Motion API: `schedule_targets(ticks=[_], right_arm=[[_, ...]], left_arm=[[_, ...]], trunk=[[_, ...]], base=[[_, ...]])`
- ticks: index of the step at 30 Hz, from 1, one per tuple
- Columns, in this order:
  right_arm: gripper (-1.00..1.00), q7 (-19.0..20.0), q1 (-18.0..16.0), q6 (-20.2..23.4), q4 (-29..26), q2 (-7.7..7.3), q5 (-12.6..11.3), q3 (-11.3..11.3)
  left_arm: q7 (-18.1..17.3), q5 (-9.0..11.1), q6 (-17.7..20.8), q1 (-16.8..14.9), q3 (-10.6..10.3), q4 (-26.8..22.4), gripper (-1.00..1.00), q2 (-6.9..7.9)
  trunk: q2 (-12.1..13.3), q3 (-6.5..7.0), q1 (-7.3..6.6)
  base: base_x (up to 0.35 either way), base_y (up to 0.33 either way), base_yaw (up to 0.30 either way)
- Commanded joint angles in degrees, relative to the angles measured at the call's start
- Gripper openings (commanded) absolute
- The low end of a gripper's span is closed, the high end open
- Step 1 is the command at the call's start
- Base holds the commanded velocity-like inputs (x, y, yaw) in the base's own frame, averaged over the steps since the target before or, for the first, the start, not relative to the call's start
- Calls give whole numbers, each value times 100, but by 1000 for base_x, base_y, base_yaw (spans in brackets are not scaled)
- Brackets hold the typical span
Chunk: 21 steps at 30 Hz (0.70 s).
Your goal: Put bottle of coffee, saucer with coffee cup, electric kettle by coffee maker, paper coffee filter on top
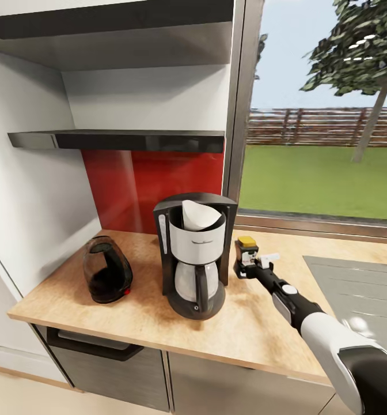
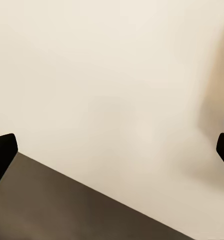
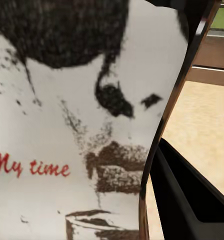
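Right gripper [image 1: 246,266] clamping the small dark-brown, yellow-lidded bottle of coffee [image 1: 245,256] mid-body, near the tan wood countertop's [image 1: 130,314] back edge; rigid, slippery, breakable. Left gripper [image 2: 112,150] spread, empty.

on the kitchen countertop [image 1: 136,323]: one coffee maker [image 1: 194,253] with one paper coffee filter [image 1: 198,214] in its top, one electric kettle [image 1: 107,269], one bottle of coffee [image 1: 245,253]. one sink [image 1: 360,294] inset in the top, two dark wall slabs, the kitchen shelf [image 1: 118,140] and a thicker slab [image 1: 110,18]. one robot arm [image 1: 320,328], one window [image 1: 326,115], one tree [image 1: 363,52] outside.
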Motion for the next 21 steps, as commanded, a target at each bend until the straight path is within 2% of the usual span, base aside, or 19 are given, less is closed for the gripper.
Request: schedule_targets(ticks=[1, 21], right_arm=[[-100, 7, -7, -24, 15, -4, -73, 43], [-100, -11, 2, -47, 299, 17, -78, 58]], left_arm=[[12, 59, -8, 2, -49, -10, 100, 0], [10, 59, -8, 2, -58, -10, 100, -10]], trunk=[[-12, -11, 3], [-12, -11, 3]], base=[[0, 0, 0], [0, 0, 0]])
